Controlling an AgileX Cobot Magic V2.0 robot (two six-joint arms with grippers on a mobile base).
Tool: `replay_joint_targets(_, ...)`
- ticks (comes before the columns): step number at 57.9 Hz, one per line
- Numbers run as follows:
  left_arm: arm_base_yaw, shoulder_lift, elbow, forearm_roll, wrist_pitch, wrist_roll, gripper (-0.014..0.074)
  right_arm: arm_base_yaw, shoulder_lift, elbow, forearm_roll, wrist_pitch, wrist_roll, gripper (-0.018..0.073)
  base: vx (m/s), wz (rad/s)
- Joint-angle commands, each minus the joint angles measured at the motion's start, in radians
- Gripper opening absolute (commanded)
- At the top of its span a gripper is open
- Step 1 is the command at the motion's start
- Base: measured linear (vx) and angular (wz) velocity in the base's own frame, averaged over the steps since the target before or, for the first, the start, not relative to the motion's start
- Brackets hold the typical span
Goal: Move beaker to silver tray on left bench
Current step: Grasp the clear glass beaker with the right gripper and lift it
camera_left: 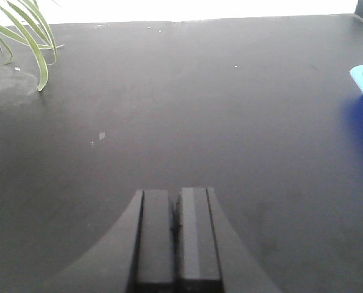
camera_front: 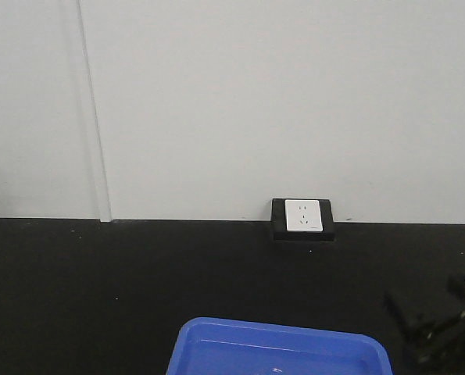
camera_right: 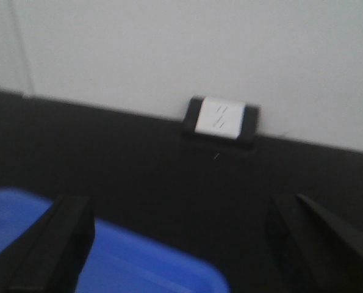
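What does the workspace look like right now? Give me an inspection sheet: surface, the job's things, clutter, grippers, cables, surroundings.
Surface: black bench top, a few pale specks.
Job's things: beaker and silver tray, nothing seen.
Clutter: blue tray at the near edge; plant leaves in the left wrist view.
Grippers: left gripper fingers together, holding nothing; right gripper fingers wide apart, over the blue tray's edge.
Cables: nothing seen.
Surroundings: white wall; socket at its foot.

left jaws: matte black, flat pads point(camera_left: 155, 238) | right jaws: black, wedge-shaped (blurred)
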Motion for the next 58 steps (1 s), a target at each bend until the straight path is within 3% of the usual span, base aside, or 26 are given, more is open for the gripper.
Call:
replay_joint_targets(1, -0.003, -0.014, 0.026, -0.002, -0.078, -0.004, 0.0002, -0.002, 0.070, 0.010, -0.233, -0.188, 0.110, 0.0569, 0.00, 0.00)
replay_joint_targets(6, -0.003, -0.014, 0.026, -0.002, -0.078, -0.004, 0.0002, -0.002, 0.160, 0.011, -0.363, -0.305, 0.177, 0.0566, 0.00, 0.00)
replay_joint_targets(9, -0.003, -0.014, 0.026, -0.002, -0.078, -0.004, 0.0002, -0.002, 0.217, 0.011, -0.392, -0.370, 0.184, 0.0566, 0.00, 0.00)
replay_joint_targets(18, -0.003, -0.014, 0.026, -0.002, -0.078, -0.004, 0.0002, -0.002, 0.356, 0.006, -0.392, -0.468, 0.165, 0.0566, 0.00, 0.00)
replay_joint_targets(37, -0.003, -0.014, 0.026, -0.002, -0.078, -0.004, 0.0002, 0.004, 0.613, 0.006, -0.349, -0.738, -0.092, 0.0566, 0.00, 0.00)
replay_joint_targets(43, -0.003, -0.014, 0.026, -0.002, -0.078, -0.004, 0.0002, 0.045, 0.666, -0.008, -0.292, -0.743, -0.141, 0.0566, 0.00, 0.00)
replay_joint_targets(58, -0.003, -0.014, 0.026, -0.002, -0.078, -0.004, 0.0002, 0.146, 0.759, -0.106, -0.245, -0.706, -0.136, 0.0566, 0.00, 0.00)
